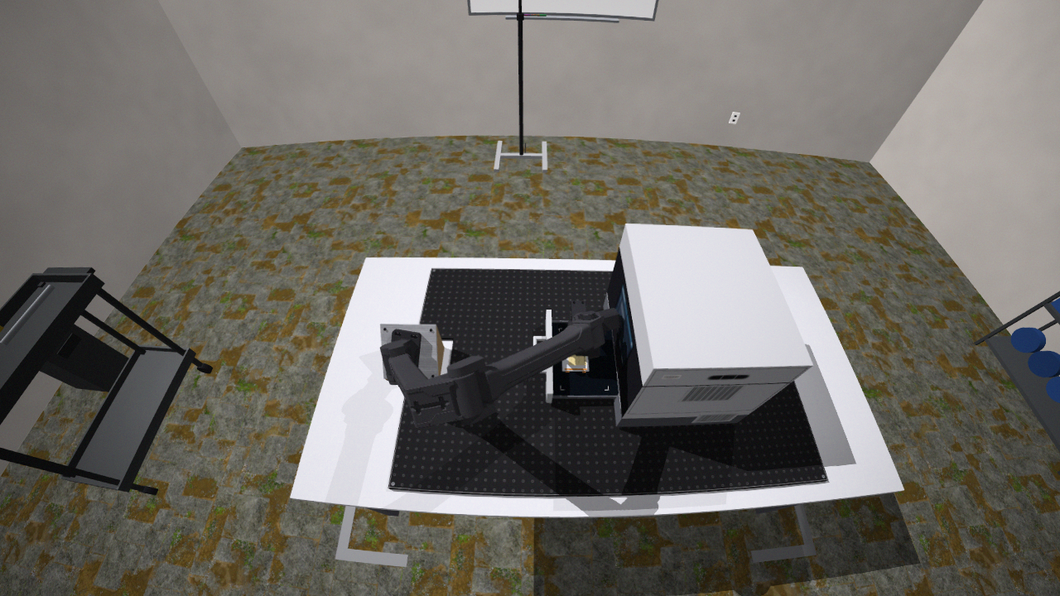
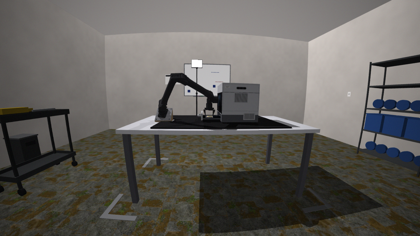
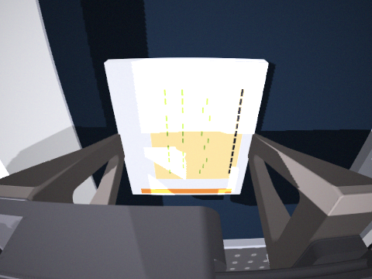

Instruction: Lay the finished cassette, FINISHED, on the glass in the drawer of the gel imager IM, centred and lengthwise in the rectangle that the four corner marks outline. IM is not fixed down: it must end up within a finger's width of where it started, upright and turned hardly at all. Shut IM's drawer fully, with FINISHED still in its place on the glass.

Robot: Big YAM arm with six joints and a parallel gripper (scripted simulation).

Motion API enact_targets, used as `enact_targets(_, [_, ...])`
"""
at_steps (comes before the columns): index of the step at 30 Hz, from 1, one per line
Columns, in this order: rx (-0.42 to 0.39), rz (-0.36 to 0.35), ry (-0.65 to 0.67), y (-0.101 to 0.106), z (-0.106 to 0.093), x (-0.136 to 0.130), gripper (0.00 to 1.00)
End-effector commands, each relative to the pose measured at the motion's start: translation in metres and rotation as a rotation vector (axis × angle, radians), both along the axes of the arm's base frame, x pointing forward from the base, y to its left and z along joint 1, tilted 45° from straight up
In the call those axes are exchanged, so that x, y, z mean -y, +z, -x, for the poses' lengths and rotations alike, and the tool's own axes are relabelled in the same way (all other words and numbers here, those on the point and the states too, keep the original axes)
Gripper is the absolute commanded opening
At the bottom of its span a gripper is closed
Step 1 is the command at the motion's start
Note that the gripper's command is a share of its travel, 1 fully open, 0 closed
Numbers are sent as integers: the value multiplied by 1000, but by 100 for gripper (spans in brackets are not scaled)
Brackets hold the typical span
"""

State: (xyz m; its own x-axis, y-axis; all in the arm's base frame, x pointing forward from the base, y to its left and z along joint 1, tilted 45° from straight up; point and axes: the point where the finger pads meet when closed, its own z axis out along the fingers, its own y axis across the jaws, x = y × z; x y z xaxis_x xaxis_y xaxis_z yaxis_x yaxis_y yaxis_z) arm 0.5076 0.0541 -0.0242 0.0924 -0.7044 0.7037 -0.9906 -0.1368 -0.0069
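The finished cassette FINISHED, white with a yellow window, green and black dashes and an orange strip, is level between my fingers. My gripper is shut on its two long sides. It is over the dark glass of the open drawer; whether it touches the glass cannot be told. Two corner marks show on the near part of the glass in the top view; the arm hides part of the far side. The imager IM stands upright, with its drawer front pulled out.
The black perforated board lies on the white table under IM. The arm reaches from its base on the left, across the drawer front. Its wrist is close to IM's front face.
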Motion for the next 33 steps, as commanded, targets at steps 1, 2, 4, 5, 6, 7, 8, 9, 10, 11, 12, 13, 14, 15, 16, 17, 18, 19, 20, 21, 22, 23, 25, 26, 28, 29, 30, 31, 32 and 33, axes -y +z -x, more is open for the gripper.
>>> enact_targets(1, [0,2,-4,-5,-2,5,78])
enact_targets(2, [0,2,-4,-5,-2,5,78])
enact_targets(4, [0,2,-4,-5,-2,5,78])
enact_targets(5, [0,2,-4,-5,-2,5,78])
enact_targets(6, [0,2,-4,-5,-2,5,78])
enact_targets(7, [0,2,-4,-5,-2,5,78])
enact_targets(8, [0,2,-4,-5,-2,5,78])
enact_targets(9, [0,2,-4,-5,-2,5,78])
enact_targets(10, [0,2,-4,-5,-2,5,78])
enact_targets(11, [0,2,-4,-5,-2,5,78])
enact_targets(12, [0,2,-4,-5,-2,5,78])
enact_targets(13, [0,2,-4,-5,-2,5,78])
enact_targets(14, [0,2,-4,-5,-2,5,78])
enact_targets(15, [0,2,-4,-5,-2,5,78])
enact_targets(16, [0,2,-4,-5,-2,5,78])
enact_targets(17, [0,2,-4,-5,-2,5,78])
enact_targets(18, [0,2,-4,-5,-2,5,78])
enact_targets(19, [0,2,-4,-5,-2,5,78])
enact_targets(20, [0,2,-4,-5,-2,5,92])
enact_targets(21, [0,2,-4,-5,-2,5,92])
enact_targets(22, [0,2,-4,-5,-2,5,92])
enact_targets(23, [0,2,-4,-5,-2,5,92])
enact_targets(25, [0,2,-4,-5,-2,5,92])
enact_targets(26, [0,2,-4,-5,-2,5,92])
enact_targets(28, [0,2,-4,-5,-2,5,92])
enact_targets(29, [0,2,-4,-5,-2,5,92])
enact_targets(30, [0,2,-4,-5,-2,5,92])
enact_targets(31, [0,2,-4,-5,-2,5,92])
enact_targets(32, [0,2,-4,-5,-2,5,92])
enact_targets(33, [0,2,-4,-5,-2,5,92])
